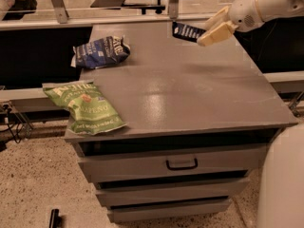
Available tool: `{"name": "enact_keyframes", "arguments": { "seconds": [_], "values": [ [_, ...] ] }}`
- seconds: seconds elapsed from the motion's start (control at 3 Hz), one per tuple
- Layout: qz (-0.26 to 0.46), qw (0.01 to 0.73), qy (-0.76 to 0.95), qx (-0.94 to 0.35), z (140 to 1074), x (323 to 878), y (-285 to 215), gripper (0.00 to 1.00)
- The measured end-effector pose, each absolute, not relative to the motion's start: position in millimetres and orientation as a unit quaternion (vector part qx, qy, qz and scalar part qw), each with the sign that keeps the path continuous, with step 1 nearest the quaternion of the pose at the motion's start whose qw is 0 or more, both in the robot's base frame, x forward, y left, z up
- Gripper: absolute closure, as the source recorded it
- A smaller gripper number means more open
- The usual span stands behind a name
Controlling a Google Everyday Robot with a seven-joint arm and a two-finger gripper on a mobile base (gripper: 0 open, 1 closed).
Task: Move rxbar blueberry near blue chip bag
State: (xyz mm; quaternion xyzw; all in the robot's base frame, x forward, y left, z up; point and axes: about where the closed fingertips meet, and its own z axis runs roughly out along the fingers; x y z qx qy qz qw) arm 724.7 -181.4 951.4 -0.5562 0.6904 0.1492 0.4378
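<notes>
Holding the snack bar by one end, my jaws are clamped on it over the far right part of the bench, with the bar lifted clear of the top. The bar is a small, flat, dark navy rectangle; it carries white lettering too small for me to read. My fingers are cream-coloured and blunt, and behind them my arm is smooth, rounded and white.

The blue chip bag lies at the far left of the bench, well apart from the bar. It is crumpled dark blue foil with pale, silvery edges and white print that I cannot make out. Nearer the front left corner lies a green chip bag, flat and glossy, its upper end sticking out over the left edge; it has pale lettering across the top and a small picture in the middle.

The bench is grey with a dull sheen, and has drawers below; the top drawer has a dark handle. The floor is speckled.
</notes>
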Motion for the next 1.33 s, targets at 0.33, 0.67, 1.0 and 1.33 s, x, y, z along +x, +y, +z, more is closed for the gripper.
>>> {"name": "enact_keyframes", "arguments": {
  "seconds": [0.33,0.67,1.0,1.33],
  "values": [
    [0.155,0.454,0.692,-0.539,943.6,746.0,-158.9,1.0],
    [0.147,0.467,0.694,-0.528,941.8,765.8,-135.7,1.0],
    [0.14,0.473,0.7,-0.517,936.1,780.7,-122.4,1.0],
    [0.148,0.473,0.711,-0.499,924.5,789.1,-112.2,1.0]
  ]
}}
